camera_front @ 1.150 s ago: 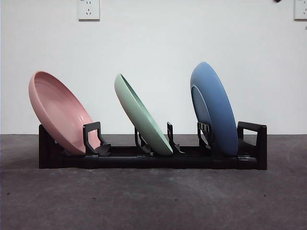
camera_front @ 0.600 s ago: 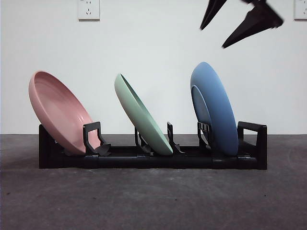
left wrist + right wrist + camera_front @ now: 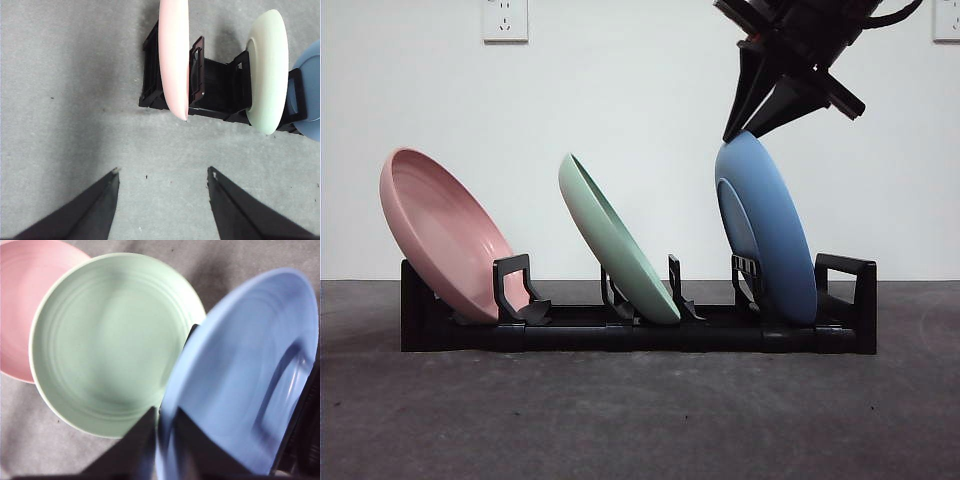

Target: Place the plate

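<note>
A blue plate (image 3: pixel 770 230) stands nearly upright in the right slot of the black rack (image 3: pixel 620 337). My right gripper (image 3: pixel 737 135) has come down from above onto the plate's top rim. In the right wrist view its two jaws sit close together on either side of the blue plate's (image 3: pixel 240 380) rim, the right gripper (image 3: pixel 164 411) shut on it. My left gripper (image 3: pixel 162 172) hangs open over bare table, well in front of the rack's (image 3: pixel 215 95) pink end, holding nothing.
A green plate (image 3: pixel 615 245) leans in the middle slot and a pink plate (image 3: pixel 440 235) leans in the left slot. Dark grey table stretches in front of the rack. A white wall with sockets stands behind.
The right gripper dropped from the top right corner onto the blue plate's top rim and its jaws narrowed around it. The plate's top edge shifted very slightly left.
</note>
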Motion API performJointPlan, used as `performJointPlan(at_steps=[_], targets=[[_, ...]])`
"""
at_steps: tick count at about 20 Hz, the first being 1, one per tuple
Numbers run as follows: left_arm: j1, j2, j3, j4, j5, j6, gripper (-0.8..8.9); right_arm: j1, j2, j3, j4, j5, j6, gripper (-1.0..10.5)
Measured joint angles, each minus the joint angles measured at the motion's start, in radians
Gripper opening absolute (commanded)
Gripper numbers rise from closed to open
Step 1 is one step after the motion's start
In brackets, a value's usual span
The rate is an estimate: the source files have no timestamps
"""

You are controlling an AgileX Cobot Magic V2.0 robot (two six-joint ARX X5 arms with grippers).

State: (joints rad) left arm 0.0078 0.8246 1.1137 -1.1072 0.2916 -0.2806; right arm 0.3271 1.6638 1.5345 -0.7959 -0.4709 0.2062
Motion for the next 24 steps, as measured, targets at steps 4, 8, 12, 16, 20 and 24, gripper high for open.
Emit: performJointPlan(at_steps=[4,8,12,16,20,24], targets=[[0.000,0.000,0.000,0.000,0.000,0.000,2.81,0.000,-0.002,0.000,-0.010,-0.005,0.000,0.1],[0.000,0.000,0.000,0.006,0.000,0.000,2.81,-0.002,-0.066,0.000,-0.034,-0.109,0.008,0.1],[0.000,0.000,0.000,0.019,0.000,0.000,2.81,-0.001,-0.229,0.006,-0.061,-0.227,0.013,0.1],[0.000,0.000,0.000,0.019,0.000,0.000,2.81,0.010,-0.357,0.007,-0.084,-0.241,-0.022,0.1],[0.000,0.000,0.000,0.019,0.000,0.000,2.81,0.026,-0.558,-0.109,0.026,-0.234,-0.045,0.1],[0.000,0.000,0.000,0.019,0.000,0.000,2.81,0.027,-0.804,-0.410,0.153,-0.235,-0.047,0.1]])
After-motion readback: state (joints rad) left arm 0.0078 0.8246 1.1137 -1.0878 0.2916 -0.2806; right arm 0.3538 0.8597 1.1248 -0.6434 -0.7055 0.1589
